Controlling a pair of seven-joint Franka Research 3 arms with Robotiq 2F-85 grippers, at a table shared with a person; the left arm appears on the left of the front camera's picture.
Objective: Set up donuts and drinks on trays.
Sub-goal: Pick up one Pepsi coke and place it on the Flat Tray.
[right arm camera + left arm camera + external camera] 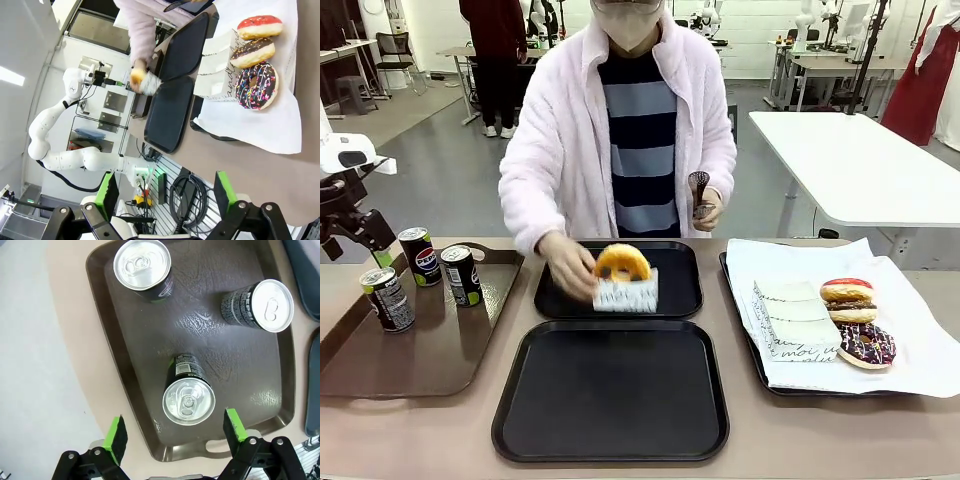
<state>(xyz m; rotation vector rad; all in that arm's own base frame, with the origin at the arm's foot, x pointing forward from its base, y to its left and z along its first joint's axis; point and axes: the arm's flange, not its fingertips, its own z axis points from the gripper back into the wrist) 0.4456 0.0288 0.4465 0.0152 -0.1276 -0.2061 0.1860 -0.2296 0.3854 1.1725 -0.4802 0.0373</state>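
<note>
Counted: three slim black soda cans (461, 275), four glazed ring donuts (622, 262), two black rounded-square plastic trays (610, 395), one glossy brown tray (420, 360), and one paper-lined tray (800, 391).

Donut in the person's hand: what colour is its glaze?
Golden-yellow; the donut shows best in the front view.

A glossy brown tray (415, 350) sits at the counter's (840, 435) left end, a paper-lined tray (761, 381) at its right

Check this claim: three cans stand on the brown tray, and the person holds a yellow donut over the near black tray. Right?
No: the front view shows the donut held over the far black tray, not the near tray. Three cans do stand on the brown tray.
</note>
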